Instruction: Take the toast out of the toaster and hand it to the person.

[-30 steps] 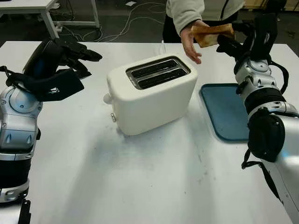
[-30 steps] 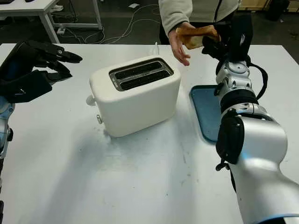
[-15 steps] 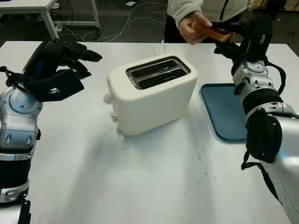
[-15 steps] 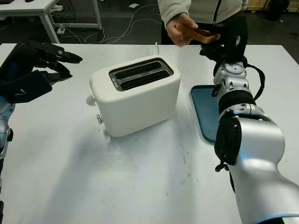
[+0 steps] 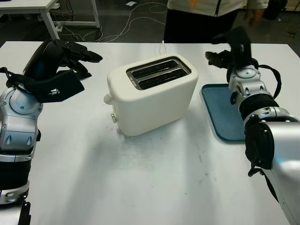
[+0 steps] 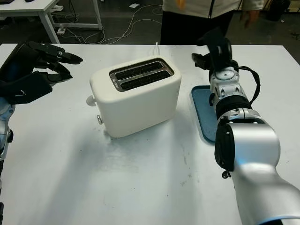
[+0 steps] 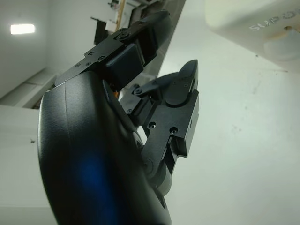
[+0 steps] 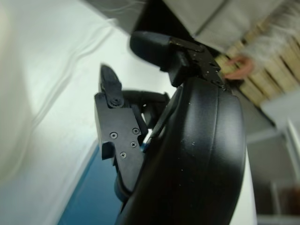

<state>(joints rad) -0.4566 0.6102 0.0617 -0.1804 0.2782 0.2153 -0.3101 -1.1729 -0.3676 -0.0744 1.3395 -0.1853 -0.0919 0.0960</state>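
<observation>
Toaster [image 5: 152,93] at worktop [image 5: 140,178] centre, 2 slots empty. Right robot hand [image 5: 229,47] open, holds nothing, above blue tray [image 5: 222,112]. Left robot hand [image 5: 70,56] open, raised left of toaster. Toast location: cannot tell.

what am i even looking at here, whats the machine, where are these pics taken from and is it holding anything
This is a humanoid robot with two arms and black three-finger hands. Two pictures come from a stereo camera on its head, looking down at a white table. The other two come from cameras at its wrists, close to each hand. On the table stand a white toaster with both slots showing no toast, and a blue tray beside it. The left hand is raised left of the toaster, open. The right hand is raised above the tray's far end, open, holding nothing. A person stands across the table.
</observation>
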